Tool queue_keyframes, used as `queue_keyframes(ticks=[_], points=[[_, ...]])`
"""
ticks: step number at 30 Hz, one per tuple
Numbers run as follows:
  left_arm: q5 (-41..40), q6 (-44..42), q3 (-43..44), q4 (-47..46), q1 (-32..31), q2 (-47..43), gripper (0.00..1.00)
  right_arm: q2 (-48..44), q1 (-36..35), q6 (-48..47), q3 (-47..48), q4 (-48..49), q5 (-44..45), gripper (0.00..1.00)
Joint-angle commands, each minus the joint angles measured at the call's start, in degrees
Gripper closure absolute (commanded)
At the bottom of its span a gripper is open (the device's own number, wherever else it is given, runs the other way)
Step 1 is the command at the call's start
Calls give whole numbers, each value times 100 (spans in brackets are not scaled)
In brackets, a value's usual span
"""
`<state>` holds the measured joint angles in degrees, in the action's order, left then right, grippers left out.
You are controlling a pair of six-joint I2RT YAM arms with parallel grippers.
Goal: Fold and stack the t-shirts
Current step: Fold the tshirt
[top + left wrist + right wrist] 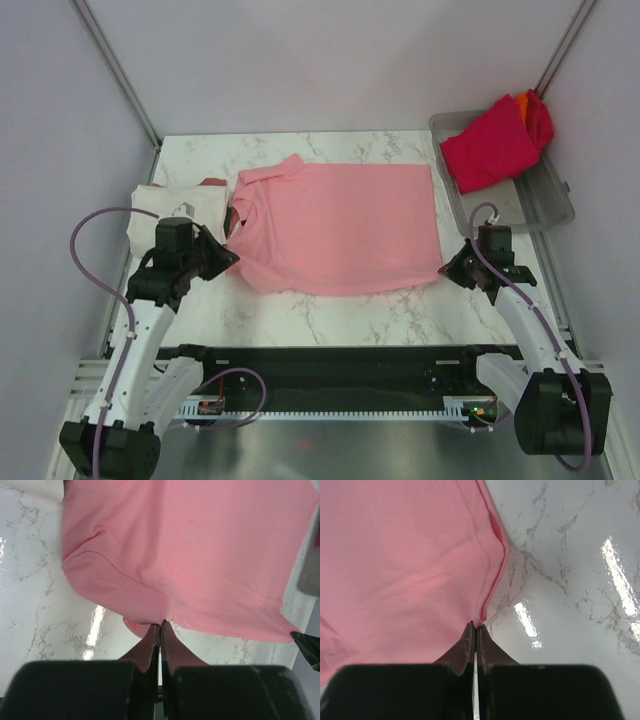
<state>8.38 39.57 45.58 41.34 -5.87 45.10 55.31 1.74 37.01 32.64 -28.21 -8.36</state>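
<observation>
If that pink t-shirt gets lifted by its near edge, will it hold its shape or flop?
Probably floppy: the pink t-shirt lies flat with soft creases, puckering where the left gripper and right gripper pinch it. Likely light, being thin cloth. It may slide easily on the glossy table.

Grey translucent tray [530, 200] at far right of white marble table [330, 318], seemingly near its edge.

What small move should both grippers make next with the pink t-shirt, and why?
Probably raise both together and begin carrying the near edge away: the left gripper and right gripper are shut on that edge, and the pink t-shirt lies flat, unfolded.
</observation>
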Motion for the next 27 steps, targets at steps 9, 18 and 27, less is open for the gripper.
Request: queue_keyframes(ticks=[9, 18, 27], points=[[-126, -266, 802, -654, -11, 1404, 98, 770, 28, -124, 514, 570, 440, 100], [-285, -283, 1707, -741, -11, 2222, 98, 1394, 28, -63, 980, 764, 634, 100], [-443, -318, 2603, -830, -11, 3259, 98, 2088, -16, 51, 1499, 966, 687, 100]])
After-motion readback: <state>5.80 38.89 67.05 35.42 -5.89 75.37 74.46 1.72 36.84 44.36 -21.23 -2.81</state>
